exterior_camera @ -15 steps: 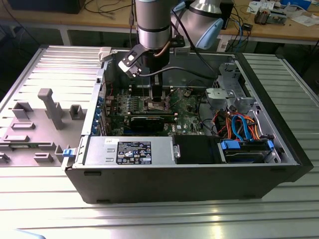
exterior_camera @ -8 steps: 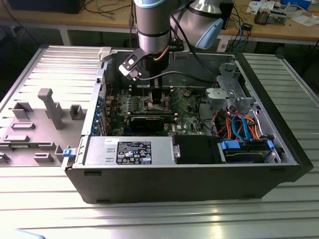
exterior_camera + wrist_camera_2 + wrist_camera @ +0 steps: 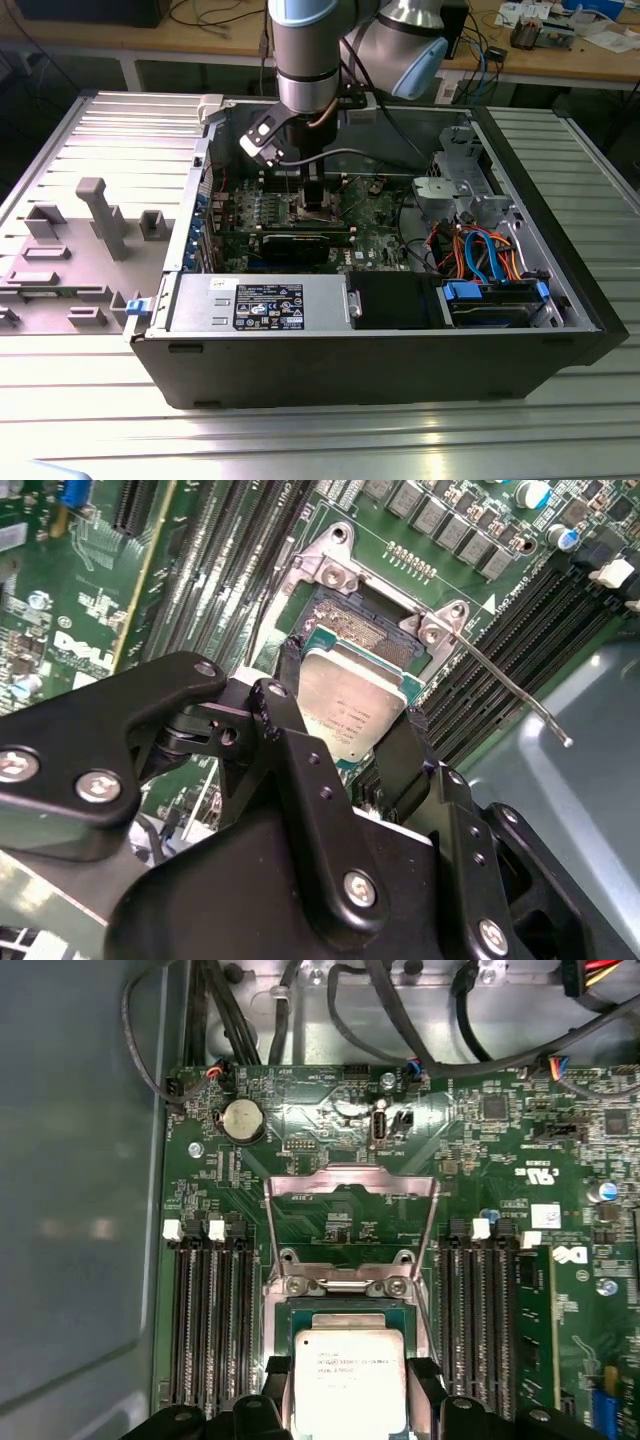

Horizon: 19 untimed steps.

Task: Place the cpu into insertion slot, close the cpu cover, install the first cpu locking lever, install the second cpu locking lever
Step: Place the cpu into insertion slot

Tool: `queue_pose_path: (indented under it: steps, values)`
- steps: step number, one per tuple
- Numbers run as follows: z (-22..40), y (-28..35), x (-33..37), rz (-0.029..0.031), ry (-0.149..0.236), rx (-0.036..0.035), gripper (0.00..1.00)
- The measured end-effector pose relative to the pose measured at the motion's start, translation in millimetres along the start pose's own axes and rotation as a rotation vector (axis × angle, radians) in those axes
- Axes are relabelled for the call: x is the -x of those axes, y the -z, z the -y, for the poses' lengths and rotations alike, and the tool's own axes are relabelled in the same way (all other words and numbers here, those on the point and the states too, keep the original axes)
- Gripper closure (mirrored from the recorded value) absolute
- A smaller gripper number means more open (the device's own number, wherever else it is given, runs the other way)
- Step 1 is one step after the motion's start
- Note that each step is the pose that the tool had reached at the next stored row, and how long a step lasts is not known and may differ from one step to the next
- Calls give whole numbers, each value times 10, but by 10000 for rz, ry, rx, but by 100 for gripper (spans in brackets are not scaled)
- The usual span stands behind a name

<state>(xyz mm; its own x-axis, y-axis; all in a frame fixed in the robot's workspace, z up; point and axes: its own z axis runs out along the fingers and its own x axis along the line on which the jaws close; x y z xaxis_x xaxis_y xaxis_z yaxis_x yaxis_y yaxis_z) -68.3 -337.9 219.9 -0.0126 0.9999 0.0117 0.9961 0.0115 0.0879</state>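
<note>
My pincer (image 3: 352, 708) is down inside the open computer case (image 3: 350, 365), closed just far enough to clamp the cpu (image 3: 345, 695) by two opposite edges, one of my black fingers (image 3: 400, 755) on each side. In both wrist views the chip is a flat square with a dull silver metal top, softly cut corners and a few lines of faint dark print near its middle. A thin green rim of carrier board peeks out under the metal along the edge away from my palm.

The cpu (image 3: 350, 1385) sits between my fingertips, directly over the insertion slot (image 3: 345, 1308). A strip of the slot's dark contact field and green edge shows just past the chip's far side in the second wrist view (image 3: 355, 630). I cannot tell whether the chip rests in the slot or hangs just above it.

Beyond the slot, farther out from my fingertips, the cpu cover (image 3: 350, 1182) lies swung back and open, a thin silvery frame with green board showing through its window. A slim locking lever (image 3: 510, 690) juts free to one side of me, above the memory slots (image 3: 485, 1320). More black memory slots flank me on the other side
</note>
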Motion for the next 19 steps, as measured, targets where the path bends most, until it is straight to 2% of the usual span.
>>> queue_pose_path:
  steps: [5,10,12,15,19]
  values:
    - [13,-109,-1,8,-87,2,46]
    - [27,-175,0,8,-77,1,46]
    - [27,-175,0,18,-34,0,46]
    - [27,-176,-2,2,216,-1,46]
    - [27,-178,-2,37,144,-3,46]
